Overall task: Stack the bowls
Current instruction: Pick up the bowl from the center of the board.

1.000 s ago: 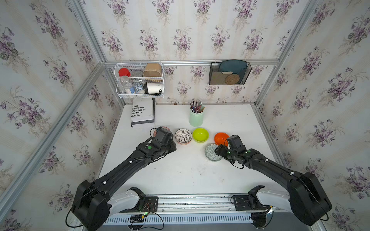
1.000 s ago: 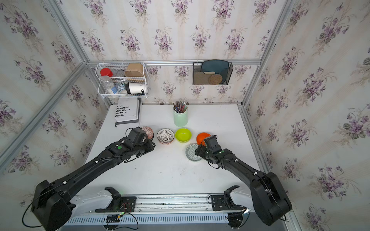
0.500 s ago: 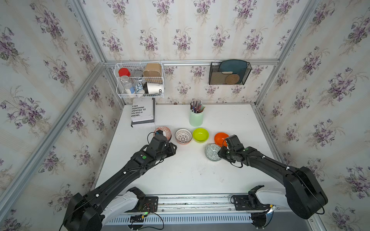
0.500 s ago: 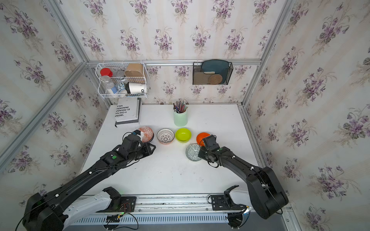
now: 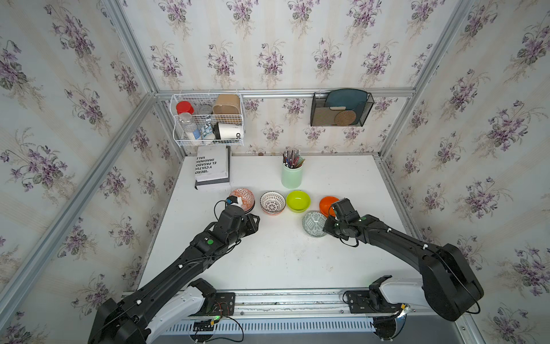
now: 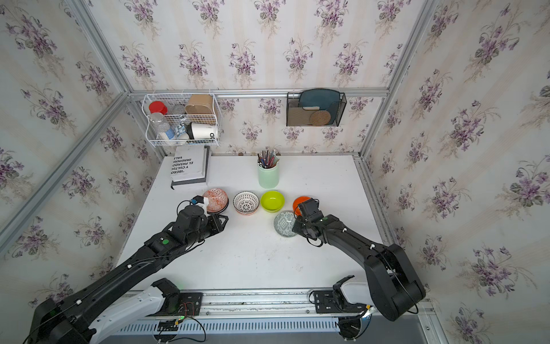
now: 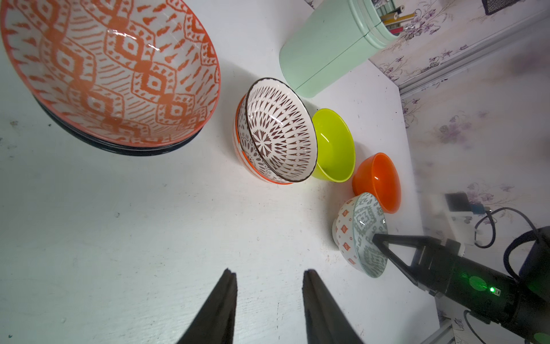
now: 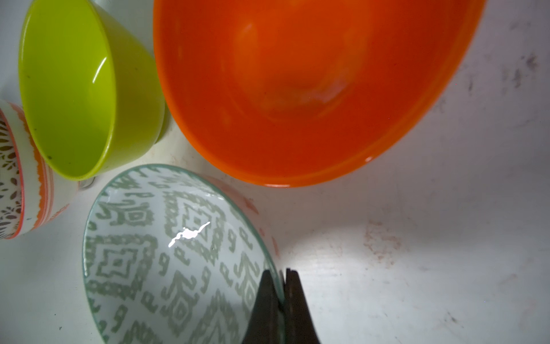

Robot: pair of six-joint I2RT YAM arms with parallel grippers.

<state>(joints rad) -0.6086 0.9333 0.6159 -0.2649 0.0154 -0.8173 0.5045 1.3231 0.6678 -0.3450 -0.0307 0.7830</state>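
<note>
One grey-green bowl (image 5: 312,222) beside the orange bowl (image 5: 325,203) had just been pinched by the right hand (image 8: 279,272) for lifting; the left hand (image 7: 269,271) hung half-open, empty.

Row of bowls (image 5: 272,202) spans the middle of the table (image 5: 282,262).
Pen cup (image 5: 291,175) stands behind the row, book (image 5: 212,168) lies at upper left; a single bowl (image 5: 314,224) sits before its right end.

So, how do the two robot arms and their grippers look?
The left arm and the right arm are matt black, with rounded joints and white base sections on a silver rail. Thin black cables run along them, fixed with small white clips. A green light glows near each wrist. The left gripper and the right gripper have slim black fingers that taper to points.
</note>
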